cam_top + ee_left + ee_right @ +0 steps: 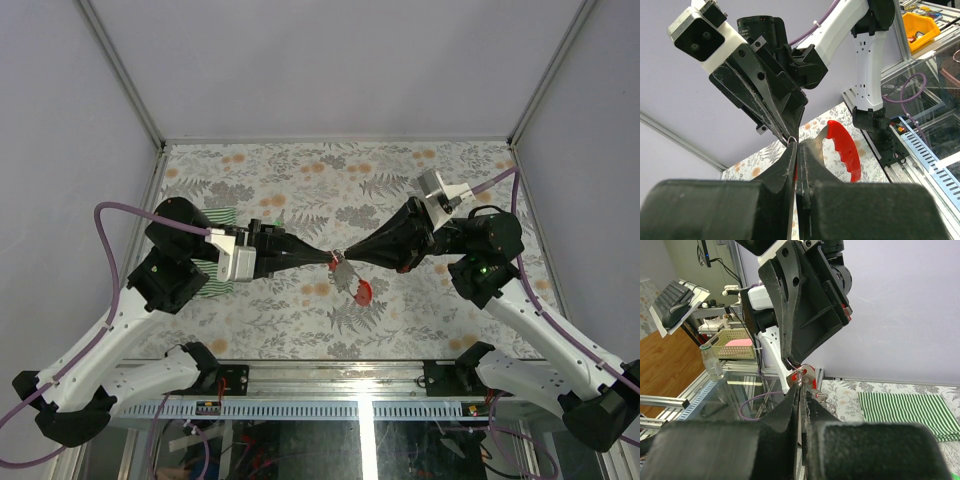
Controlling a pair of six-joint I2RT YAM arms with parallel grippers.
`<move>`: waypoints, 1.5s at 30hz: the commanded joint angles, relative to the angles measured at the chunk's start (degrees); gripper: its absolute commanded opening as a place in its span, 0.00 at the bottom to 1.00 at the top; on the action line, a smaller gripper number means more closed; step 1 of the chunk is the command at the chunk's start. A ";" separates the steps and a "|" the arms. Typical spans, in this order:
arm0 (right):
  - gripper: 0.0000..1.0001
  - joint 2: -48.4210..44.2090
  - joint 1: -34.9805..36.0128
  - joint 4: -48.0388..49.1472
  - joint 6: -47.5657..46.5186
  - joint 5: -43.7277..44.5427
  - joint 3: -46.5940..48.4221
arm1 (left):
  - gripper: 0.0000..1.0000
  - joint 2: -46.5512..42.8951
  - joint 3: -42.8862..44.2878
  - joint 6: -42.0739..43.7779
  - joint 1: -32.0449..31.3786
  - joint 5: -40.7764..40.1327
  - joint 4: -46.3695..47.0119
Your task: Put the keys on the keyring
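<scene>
1. Top external view: one silvery key (345, 272) with a red tag (363, 292) hangs in mid-air over the middle of the table (400, 180), just under where your two arms meet.
2. The keyring (792, 139) is a thin wire loop at the meeting tips. The key dangles from about there; you can't tell if it is fully threaded.
3. Left gripper (328, 259): jaws together, apparently pinching the ring. Right gripper (352, 257): the same, tip to tip with the left.
4. Other keys can't be made out. The striped cloth (905, 412) lies well apart, by the left arm.
5. Risk: if you pull the arms apart unevenly, the thin ring probably slips out of one pinch and the key drops to the table.
6. Risk: if you twist too hard, the wire could bend or spring free. The tips touch, so pushing in further could jam the fingers.
</scene>
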 commanded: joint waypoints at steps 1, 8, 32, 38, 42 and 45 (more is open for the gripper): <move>0.00 -1.04 0.43 5.15 0.96 0.80 2.07 | 0.00 0.34 -0.11 -1.12 -0.44 -0.46 2.15; 0.00 -1.10 0.43 5.33 1.04 0.63 2.11 | 0.00 1.01 0.64 -1.03 -0.45 -0.54 0.85; 0.00 -2.09 0.52 3.74 -0.38 2.62 1.42 | 0.00 0.49 0.88 -1.08 -0.43 -2.01 -0.07; 0.00 -3.19 0.52 3.97 -0.72 4.31 1.00 | 0.00 0.11 0.78 -0.85 -0.42 -2.44 -0.17; 0.00 -3.76 0.44 3.41 -1.20 4.89 0.80 | 0.00 0.08 0.72 -0.71 -0.42 -2.65 -0.37; 0.00 -3.76 0.52 2.25 -1.73 4.30 0.80 | 0.00 -0.08 0.85 -0.78 -0.42 -3.11 -0.31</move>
